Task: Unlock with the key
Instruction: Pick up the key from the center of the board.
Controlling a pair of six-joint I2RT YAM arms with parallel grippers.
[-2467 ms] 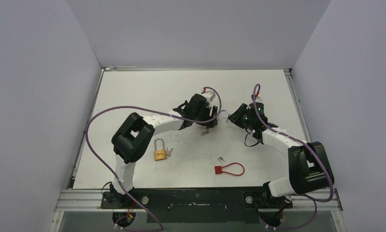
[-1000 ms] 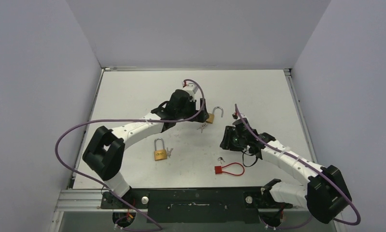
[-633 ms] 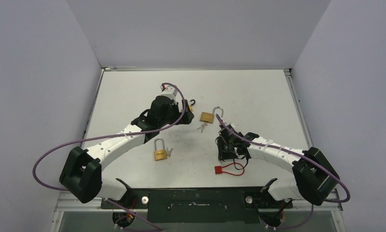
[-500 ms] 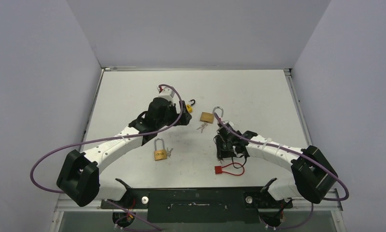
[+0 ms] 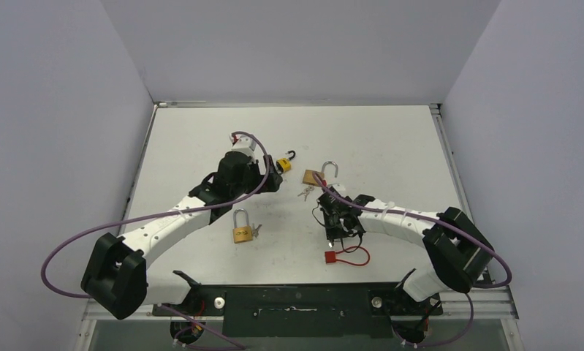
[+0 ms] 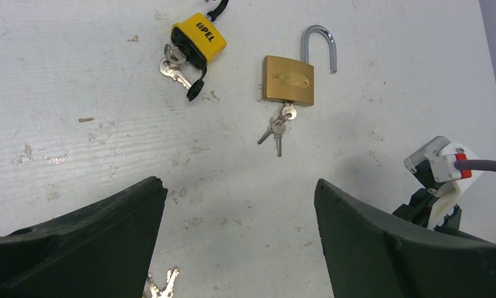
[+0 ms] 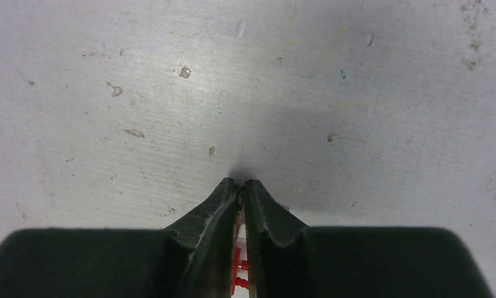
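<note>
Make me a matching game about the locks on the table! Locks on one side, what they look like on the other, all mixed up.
Locks:
1. yellow padlock
2. far brass padlock
3. near brass padlock
4. red lock

Looks:
A. silver shackle closed
B. thin cable loop
C. black shackle
D. silver shackle swung open

Pairs: 1-C, 2-D, 3-A, 4-B

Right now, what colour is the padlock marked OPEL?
Yellow; the padlock shows best in left wrist view.

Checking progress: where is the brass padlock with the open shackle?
Top view, centre: the open brass padlock lies right of the yellow padlock with black shackle, keys at its base.
</note>
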